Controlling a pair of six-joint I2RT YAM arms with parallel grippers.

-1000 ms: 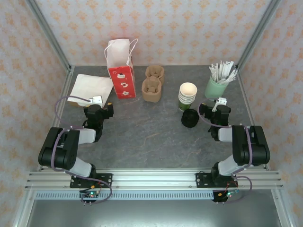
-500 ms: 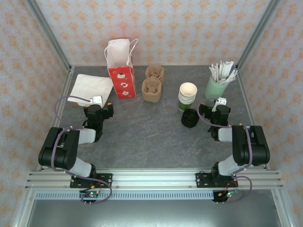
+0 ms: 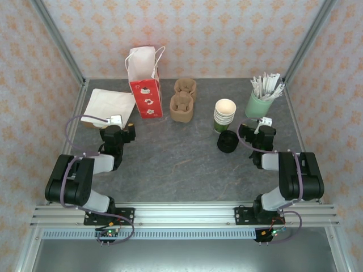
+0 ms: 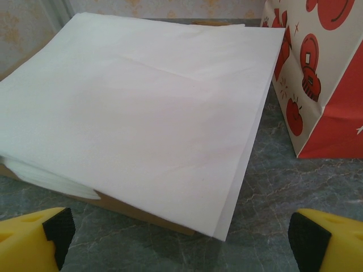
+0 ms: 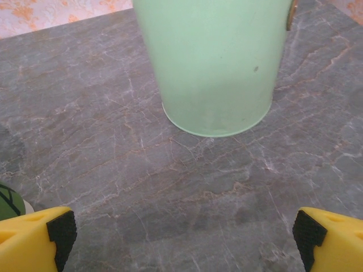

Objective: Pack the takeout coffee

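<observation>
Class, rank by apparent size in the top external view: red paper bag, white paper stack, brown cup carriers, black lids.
Largest first:
red paper bag (tall, nearer the camera, so unsure against the next)
white paper stack
brown cup carriers
black lids

On the grey stone-look table (image 3: 176, 164), a red and white paper bag (image 3: 144, 85) stands upright near the back, with a flat stack of white napkins (image 3: 108, 106) just to its left. Two brown cup carriers (image 3: 184, 100) sit right of the bag. Further right is a stack of green cups (image 3: 224, 116), cream inside, and in front of it what looks like a low pile of black lids (image 3: 228, 142). A mint cup of white sticks (image 3: 260, 101) stands near the right rear corner. The left gripper (image 3: 117, 127) sits near the napkins and the right gripper (image 3: 258, 129) near the mint cup.
</observation>
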